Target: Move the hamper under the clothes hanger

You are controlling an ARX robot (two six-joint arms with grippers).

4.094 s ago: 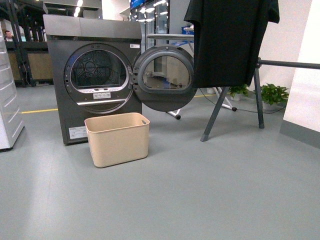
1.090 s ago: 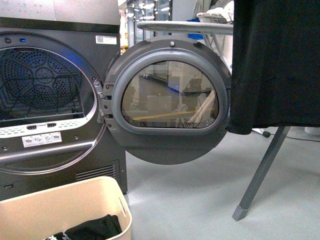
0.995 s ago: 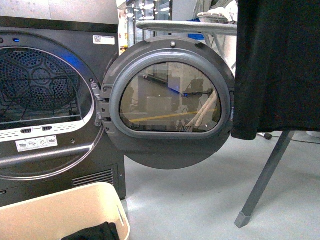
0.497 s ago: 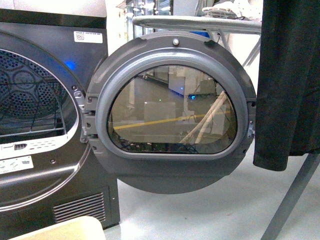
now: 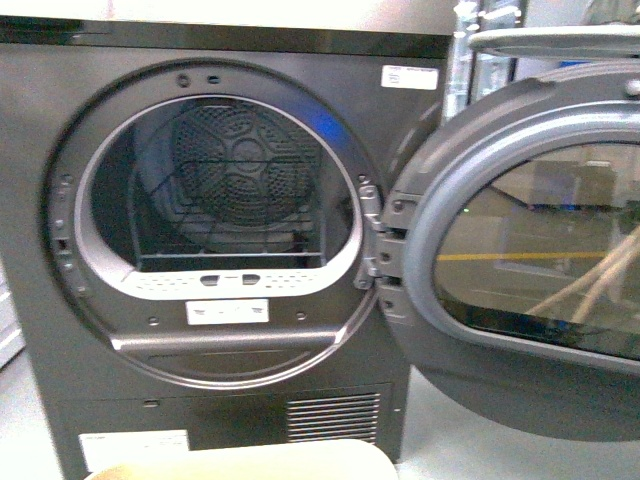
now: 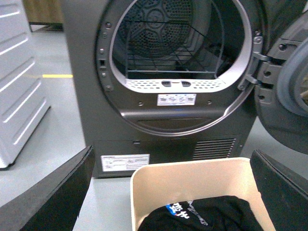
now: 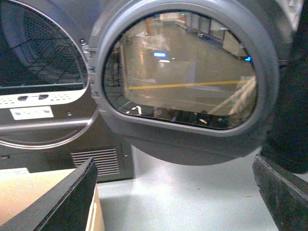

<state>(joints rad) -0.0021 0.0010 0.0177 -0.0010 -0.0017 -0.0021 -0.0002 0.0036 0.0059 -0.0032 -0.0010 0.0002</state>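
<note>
The hamper (image 6: pixel 192 178) is a beige bin on the floor right in front of the dryer, with a black garment (image 6: pixel 202 216) lying inside. My left gripper (image 6: pixel 168 202) is open above it, with its dark fingers (image 6: pixel 53 197) spread wider than the bin. Only the hamper's rim (image 5: pixel 240 460) shows at the bottom of the front view. My right gripper (image 7: pixel 173 197) is open over bare floor beside the hamper's corner (image 7: pixel 19 192), with nothing between its fingers. The clothes hanger is out of view. A black cloth (image 7: pixel 293 96) hangs at the edge of the right wrist view.
The dark grey dryer (image 5: pixel 220 250) stands close ahead with its round door (image 5: pixel 540 260) swung open to the right. A white cabinet (image 6: pixel 19 96) stands left of it. Grey floor (image 7: pixel 183 192) lies below the open door.
The front view has closed in and swung left. The dryer drum now fills it, the black cloth and the rack leg have slid out on the right, and the hamper has sunk to a sliver.
</note>
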